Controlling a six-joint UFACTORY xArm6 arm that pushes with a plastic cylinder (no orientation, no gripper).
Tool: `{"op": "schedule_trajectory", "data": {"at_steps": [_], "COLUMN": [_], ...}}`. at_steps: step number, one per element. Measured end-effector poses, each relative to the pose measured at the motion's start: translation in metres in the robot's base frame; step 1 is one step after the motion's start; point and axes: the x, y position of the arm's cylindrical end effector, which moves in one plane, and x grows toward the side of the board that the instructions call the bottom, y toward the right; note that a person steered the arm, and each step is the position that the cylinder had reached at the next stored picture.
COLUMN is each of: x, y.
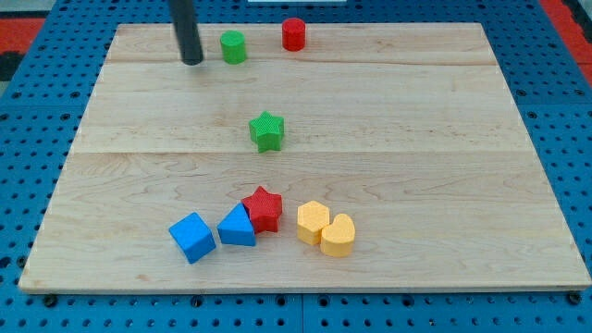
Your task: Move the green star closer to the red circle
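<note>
The green star sits near the middle of the wooden board. The red circle stands at the view's top, above and slightly right of the star. My tip rests on the board at the upper left, just left of a green circle and well up and left of the green star. It touches no block.
Near the view's bottom lie a red star, a blue triangle, a blue cube, a yellow hexagon and a yellow heart, clustered together. A blue pegboard surrounds the board.
</note>
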Motion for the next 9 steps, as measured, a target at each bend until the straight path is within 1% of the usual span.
{"op": "schedule_trajectory", "data": {"at_steps": [1, 2, 3, 4, 5, 6, 7, 8, 9], "x": [-0.020, -0.015, 0.056, 0.146, 0.175, 0.175, 0.120, 0.090, 0.073], "y": [0.057, 0.099, 0.042, 0.034, 0.056, 0.146, 0.152, 0.163, 0.149]}}
